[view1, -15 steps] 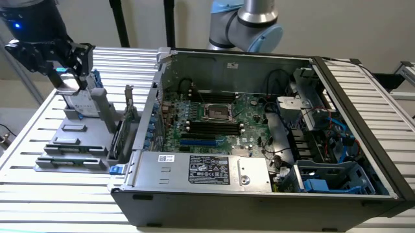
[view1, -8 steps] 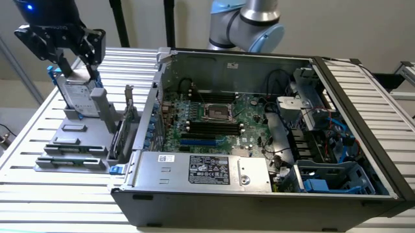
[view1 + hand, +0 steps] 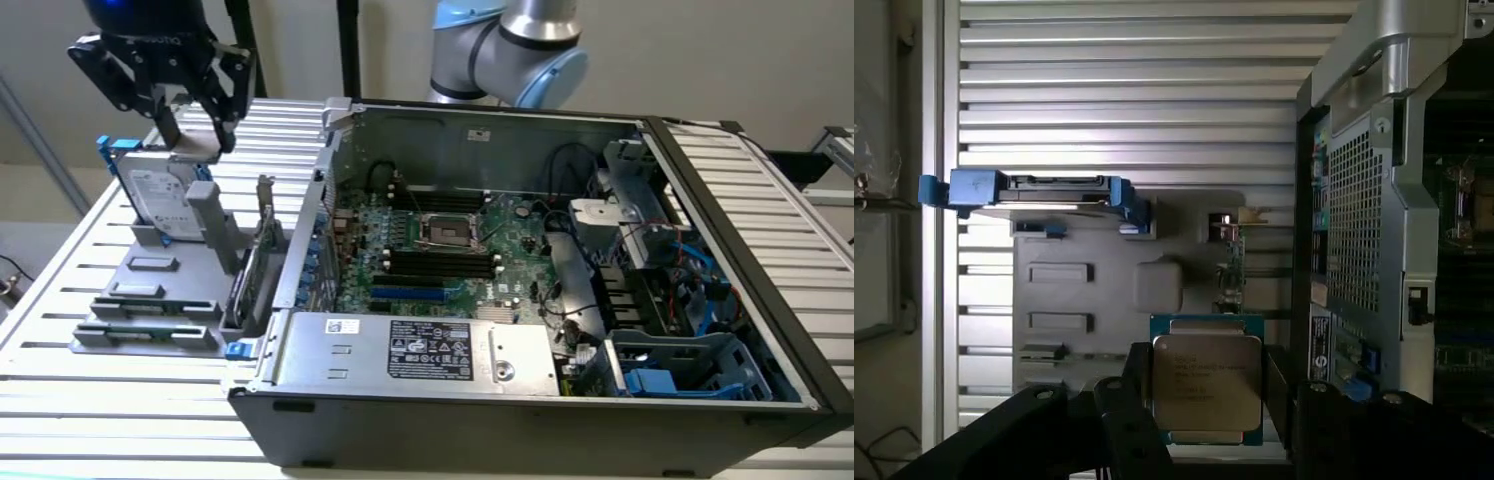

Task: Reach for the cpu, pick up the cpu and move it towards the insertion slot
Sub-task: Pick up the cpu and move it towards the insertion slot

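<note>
The cpu (image 3: pixel 1206 385) sits clamped between the gripper's (image 3: pixel 1204 410) two dark fingers, jaws partway closed on its side edges, metal top facing the wrist camera. It is held in the air above the hard drive (image 3: pixel 167 200), outside the open computer case (image 3: pixel 400 425). The insertion slot (image 3: pixel 450 230) lies well apart from the hard drive, on the motherboard.

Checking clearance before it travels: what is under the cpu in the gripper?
Below the cpu lies the grey fixture tray on the slatted table. The spot straight beneath is hidden by it.
</note>
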You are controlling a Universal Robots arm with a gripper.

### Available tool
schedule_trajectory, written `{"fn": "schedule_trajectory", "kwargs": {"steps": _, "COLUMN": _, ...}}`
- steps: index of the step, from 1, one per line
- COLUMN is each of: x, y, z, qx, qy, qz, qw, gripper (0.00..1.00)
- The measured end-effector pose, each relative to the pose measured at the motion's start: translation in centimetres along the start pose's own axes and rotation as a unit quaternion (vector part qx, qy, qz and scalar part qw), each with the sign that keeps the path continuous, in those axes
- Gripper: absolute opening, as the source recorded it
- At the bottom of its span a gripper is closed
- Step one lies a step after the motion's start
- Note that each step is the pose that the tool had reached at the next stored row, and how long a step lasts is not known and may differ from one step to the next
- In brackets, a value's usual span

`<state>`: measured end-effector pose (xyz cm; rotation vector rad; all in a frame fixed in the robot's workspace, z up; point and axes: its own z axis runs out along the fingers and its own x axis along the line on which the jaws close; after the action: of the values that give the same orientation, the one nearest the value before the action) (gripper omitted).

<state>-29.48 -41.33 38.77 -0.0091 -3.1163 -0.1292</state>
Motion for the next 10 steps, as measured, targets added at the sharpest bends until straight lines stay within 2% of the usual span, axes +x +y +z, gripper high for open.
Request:
{"fn": "schedule_trajectory", "kwargs": {"steps": 7, "x": -3.2, "y": 0.05, "z": -0.49, "qx": -0.0048, "qy": 0.0001, "qz": 0.0, "qw": 1.0, "gripper": 0.55}}
{"fn": "schedule_trajectory", "kwargs": {"steps": 10, "x": -4.5, "y": 0.06, "z": -0.55, "qx": -0.0087, "qy": 0.0002, "qz": 0.0, "qw": 1.0, "gripper": 0.55}}
